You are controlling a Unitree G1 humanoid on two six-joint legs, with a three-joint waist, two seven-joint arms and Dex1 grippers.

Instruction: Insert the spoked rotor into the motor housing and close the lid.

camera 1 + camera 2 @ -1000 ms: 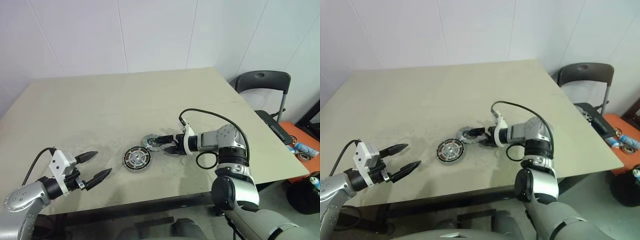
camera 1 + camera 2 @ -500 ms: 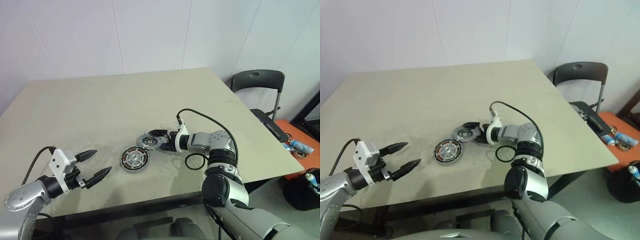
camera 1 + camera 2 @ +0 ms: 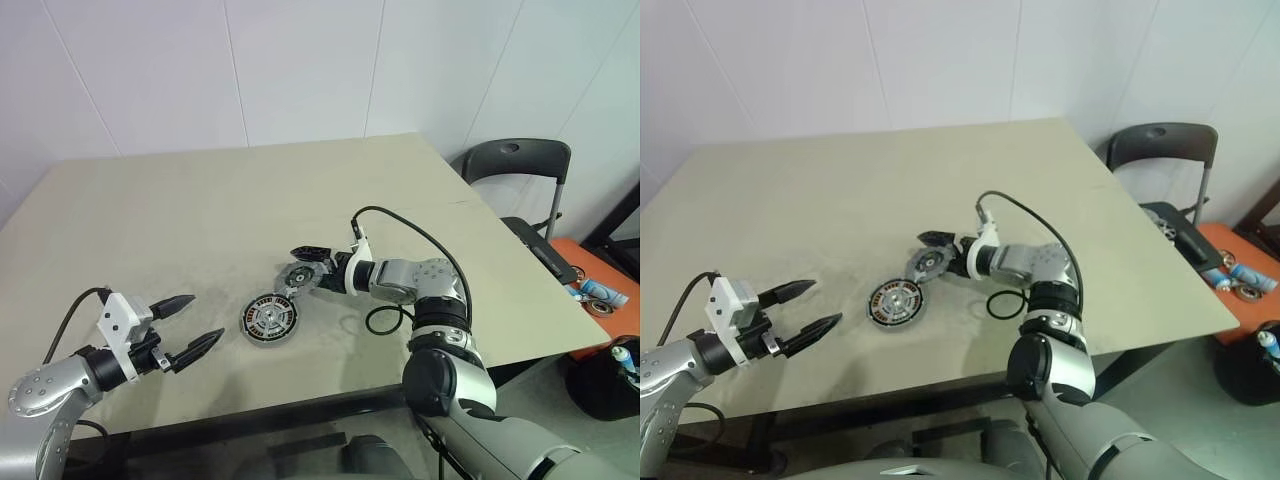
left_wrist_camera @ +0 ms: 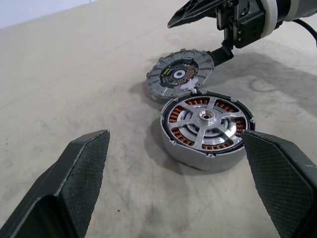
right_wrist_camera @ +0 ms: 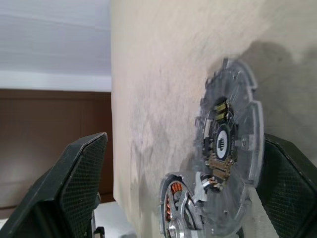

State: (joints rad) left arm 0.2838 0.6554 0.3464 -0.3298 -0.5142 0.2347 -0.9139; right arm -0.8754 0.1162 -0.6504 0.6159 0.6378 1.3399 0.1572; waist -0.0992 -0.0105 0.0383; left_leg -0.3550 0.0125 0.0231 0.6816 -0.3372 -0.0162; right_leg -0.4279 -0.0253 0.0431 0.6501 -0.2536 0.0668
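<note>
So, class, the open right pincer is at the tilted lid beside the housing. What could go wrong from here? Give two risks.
1. The right pincer stands open around the tilted lid. If it closes off-centre, the thin edge might slip out.
2. The lid sits right beside the motor housing. A nudge could shift the housing or disturb the spoked rotor inside it.

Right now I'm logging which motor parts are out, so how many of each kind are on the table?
Motor housing: 1, on the table
Spoked rotor: 1, seated inside the housing
Lid: 1, tilted, its edge resting on the housing's rim
Total: 3 parts
</note>
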